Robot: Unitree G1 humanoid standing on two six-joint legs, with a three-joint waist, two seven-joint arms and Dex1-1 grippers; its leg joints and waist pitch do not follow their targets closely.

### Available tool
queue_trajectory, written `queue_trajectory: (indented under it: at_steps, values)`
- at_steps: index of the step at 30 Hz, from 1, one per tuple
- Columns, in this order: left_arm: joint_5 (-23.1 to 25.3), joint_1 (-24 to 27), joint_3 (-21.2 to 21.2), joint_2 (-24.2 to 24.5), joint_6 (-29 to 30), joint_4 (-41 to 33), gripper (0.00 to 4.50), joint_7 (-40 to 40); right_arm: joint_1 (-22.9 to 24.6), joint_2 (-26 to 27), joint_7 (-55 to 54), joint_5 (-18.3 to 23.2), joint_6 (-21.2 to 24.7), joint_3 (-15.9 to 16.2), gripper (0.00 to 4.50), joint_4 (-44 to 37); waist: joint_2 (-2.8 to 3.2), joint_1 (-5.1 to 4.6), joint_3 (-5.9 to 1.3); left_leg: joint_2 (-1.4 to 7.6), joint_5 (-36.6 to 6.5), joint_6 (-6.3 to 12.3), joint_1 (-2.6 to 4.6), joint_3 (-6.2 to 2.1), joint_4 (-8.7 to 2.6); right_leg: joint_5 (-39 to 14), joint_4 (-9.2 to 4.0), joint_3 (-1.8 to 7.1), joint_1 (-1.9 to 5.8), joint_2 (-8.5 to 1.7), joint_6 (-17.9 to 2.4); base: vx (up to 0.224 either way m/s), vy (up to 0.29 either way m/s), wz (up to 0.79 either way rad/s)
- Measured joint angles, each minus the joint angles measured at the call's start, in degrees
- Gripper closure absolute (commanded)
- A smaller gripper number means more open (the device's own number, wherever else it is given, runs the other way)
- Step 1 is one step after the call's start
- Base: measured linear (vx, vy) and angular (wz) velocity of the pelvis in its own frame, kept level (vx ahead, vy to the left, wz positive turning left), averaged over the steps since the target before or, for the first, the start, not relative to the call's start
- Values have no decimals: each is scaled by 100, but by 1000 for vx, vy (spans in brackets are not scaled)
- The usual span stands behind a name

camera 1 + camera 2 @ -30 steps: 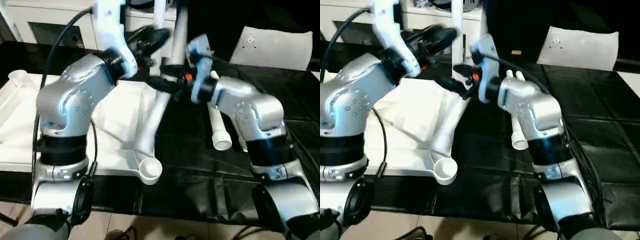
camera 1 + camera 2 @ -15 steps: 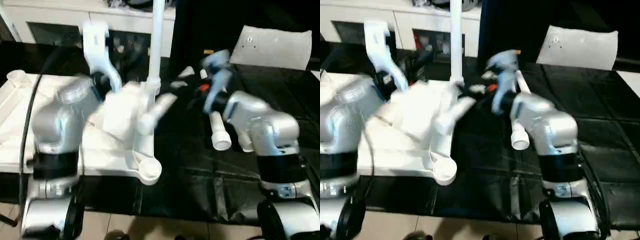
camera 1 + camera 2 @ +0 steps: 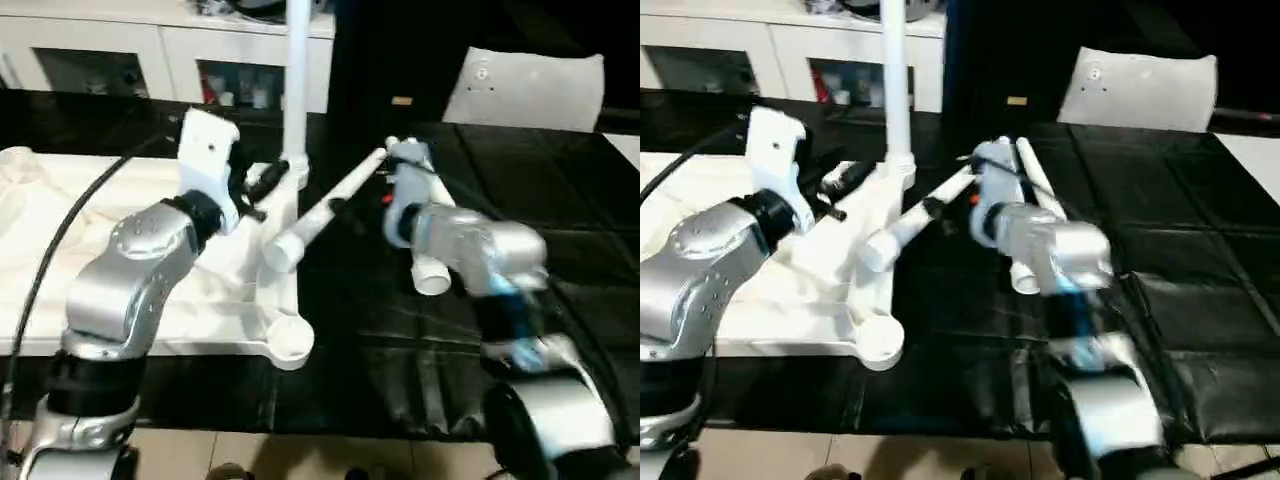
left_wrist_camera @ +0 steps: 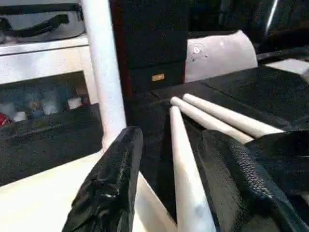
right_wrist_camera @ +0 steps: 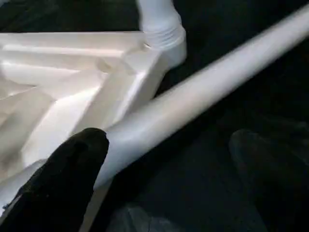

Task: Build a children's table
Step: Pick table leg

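Note:
The white table top (image 3: 220,300) lies underside up on the left of the black mat. One leg (image 3: 295,90) stands upright in its far right corner socket. A loose leg (image 3: 300,228) lies slantwise across the top's right edge, thick end toward me. My left gripper (image 3: 262,185) hovers over that leg; the left wrist view shows its fingers (image 4: 113,188) apart with the leg (image 4: 186,193) running between them. My right gripper (image 5: 169,145) is open wide astride the same leg (image 5: 193,96), further toward its thin end. Two more legs (image 3: 432,275) lie on the mat under my right forearm.
The near right corner socket (image 3: 290,340) is empty. A white cushion-like bag (image 3: 525,90) sits at the back right. A white cabinet (image 3: 100,60) with dark openings runs along the back. A black cable (image 3: 40,270) hangs over the table top beside my left arm.
Both arms have dropped lower and pulled apart. The loose leg has swung flatter, its thin end pointing further right. My right gripper's fingers have spread. The camera has shifted as well.

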Motion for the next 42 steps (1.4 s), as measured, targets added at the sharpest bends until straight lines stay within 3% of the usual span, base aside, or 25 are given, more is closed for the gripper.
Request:
queue_trajectory:
  at_steps: [10,14,20,26,32,33,42]
  values:
    - [57,328,-122,268,243,-279,114,-177,-919,300,-206,220,-921,-791,0,2213,-3,-35,-1,1,3,-2,-11,5,0,-2,31,1,-25,-1,-29,0,0,0]
    - [229,426,-391,360,329,-218,84,-237,-1113,414,-141,218,-1158,-798,0,2706,-12,-30,1,3,6,-7,-3,5,1,-16,56,0,-26,-1,-35,0,0,0]
    - [558,444,-711,293,257,470,84,-163,-1336,620,-113,150,-1494,-841,0,3481,-34,-34,5,4,12,-11,0,4,1,-16,66,-1,-29,-1,-37,0,0,0]
    - [728,405,-840,236,-56,784,84,-194,-1439,684,-63,115,-1758,-980,0,3897,-97,-37,-35,5,12,-11,12,3,1,-23,68,-1,-19,-1,-26,0,0,0]
    - [356,507,-786,100,173,796,84,-578,-1430,726,173,274,-1920,-1236,0,4169,-108,-35,-41,6,13,-12,11,4,1,-23,75,-2,-27,-2,-25,0,0,0]
    - [241,529,-785,86,245,766,75,-689,-1426,727,231,313,-1927,-1271,28,4204,-111,-35,-39,7,13,-13,9,4,1,-23,76,-4,-29,-2,-25,0,0,0]
    - [-316,542,-709,67,557,287,75,-1273,-1336,736,375,632,-1950,-1809,98,4381,-112,-15,-38,7,13,-13,7,4,1,-15,74,-5,-25,-3,-50,0,0,0]
